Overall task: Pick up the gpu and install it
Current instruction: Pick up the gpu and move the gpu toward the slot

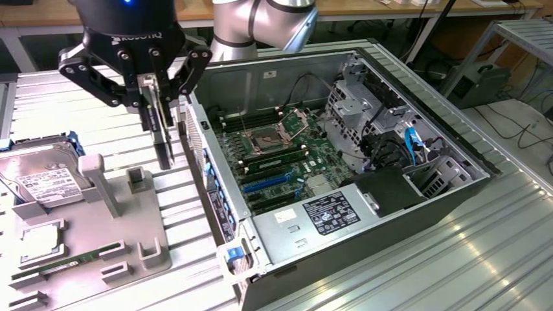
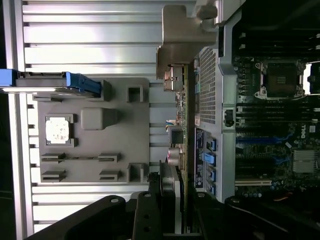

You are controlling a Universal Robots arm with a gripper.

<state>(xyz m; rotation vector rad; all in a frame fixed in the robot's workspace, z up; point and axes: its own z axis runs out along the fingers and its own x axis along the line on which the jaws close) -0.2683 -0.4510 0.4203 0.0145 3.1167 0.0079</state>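
The gripper [image 1: 155, 98] has its fingers pinched on the gpu [image 1: 162, 139], gripping the card's upper edge. The card hangs upright, edge-on in the ext. view, with its lower end clear of what lies below.

Edges & room: the gpu sits over the table [image 1: 484, 259], in the narrow strip btw the fixture tray [image 1: 95, 227] and the case [image 1: 201, 162], whose perforated rear wall is just beside it. Can't tell from the wrist view whether card and wall touch. The case lies on its side w/ the open face up, so the motherboard [image 1: 298, 162] is exposed w/ free space above it. The blue slots [image 1: 263, 184] are near the rear-wall edge of the board. The PSU [image 1: 346, 207] fills the case's near corner. A drive cage [image 1: 363, 110] w/ cables takes up the edge toward the ext. view's right.

Materials & shapes: the table is ribbed, shiny aluminium slats. The tray is matte grey plastic w/ upright posts and rectangular pockets. The gpu is a thin green board w/ an L-shaped silver bracket [image 2: 180, 40] on the end away from the gripper. A silver hard drive [image 1: 35, 181] w/ a white label stands at the tray's far-left corner. A square silver CPU [image 2: 57, 130] lies in one pocket. A thin green memory stick [image 1: 61, 262] lies in a slot near the tray's near edge.
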